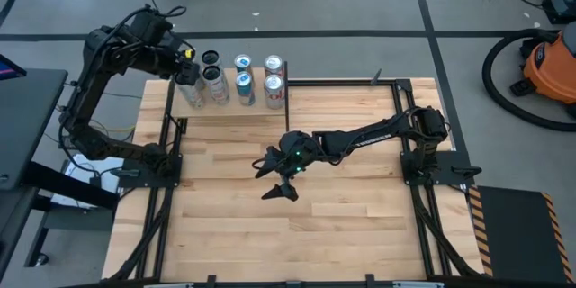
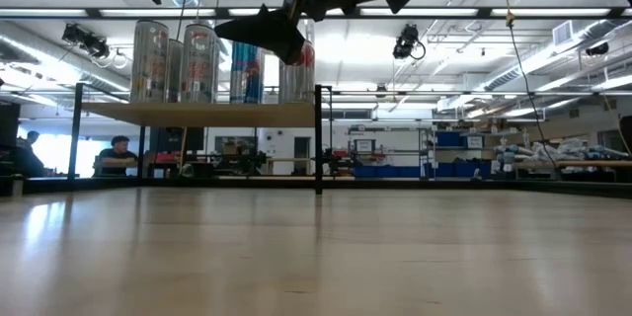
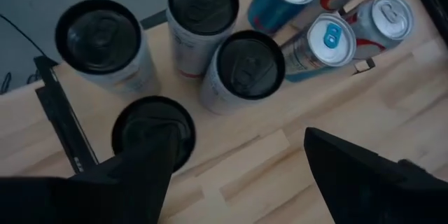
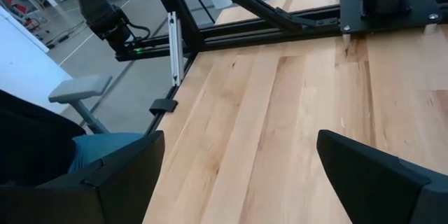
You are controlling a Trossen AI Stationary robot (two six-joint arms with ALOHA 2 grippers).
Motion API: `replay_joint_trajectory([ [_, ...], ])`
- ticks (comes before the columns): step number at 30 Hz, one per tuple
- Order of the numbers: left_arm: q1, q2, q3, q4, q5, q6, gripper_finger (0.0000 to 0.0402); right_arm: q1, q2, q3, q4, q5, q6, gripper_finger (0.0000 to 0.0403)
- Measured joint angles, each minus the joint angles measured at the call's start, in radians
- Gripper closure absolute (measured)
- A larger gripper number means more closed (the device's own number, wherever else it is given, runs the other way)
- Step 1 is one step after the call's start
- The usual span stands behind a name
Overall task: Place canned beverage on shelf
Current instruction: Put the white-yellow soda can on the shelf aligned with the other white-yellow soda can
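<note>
Eight tall aluminium cans stand on the pale-wood shelf with thin black rod edging (image 1: 202,108), at the bench's far left corner. The left gripper (image 3: 238,175) hovers above the black-topped silver can (image 3: 152,131) at the shelf's front edge, fingers apart and holding nothing. Best to rise straight up, fingers wide, so neither clips this can or its black-topped neighbour (image 3: 245,70). The can looks upright and apart from the others. The right gripper (image 1: 281,180) waits over mid-bench, fingers apart, empty.
</note>
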Motion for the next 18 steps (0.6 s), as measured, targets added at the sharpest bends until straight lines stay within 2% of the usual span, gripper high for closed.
replay_joint_trajectory([
  [3, -0.001, 0.0, 0.0, 0.0, -0.032, -0.048, 0.0087, 0.0, 0.0, 0.0, 0.001, 0.0, 0.0, 0.002],
  [7, -0.001, 0.0, 0.0, 0.0, -0.134, -0.107, 0.0096, 0.0, 0.0, 0.0, 0.001, 0.0, 0.0, 0.002],
  [14, -0.001, -0.001, -0.01, 0.001, -0.149, -0.13, 0.0103, 0.0, 0.0, 0.0, 0.0, 0.0, 0.0, 0.002],
  [18, -0.001, -0.014, -0.09, -0.002, -0.167, -0.125, 0.0104, 0.0, 0.0, 0.0, -0.001, 0.0, 0.0, 0.002],
])
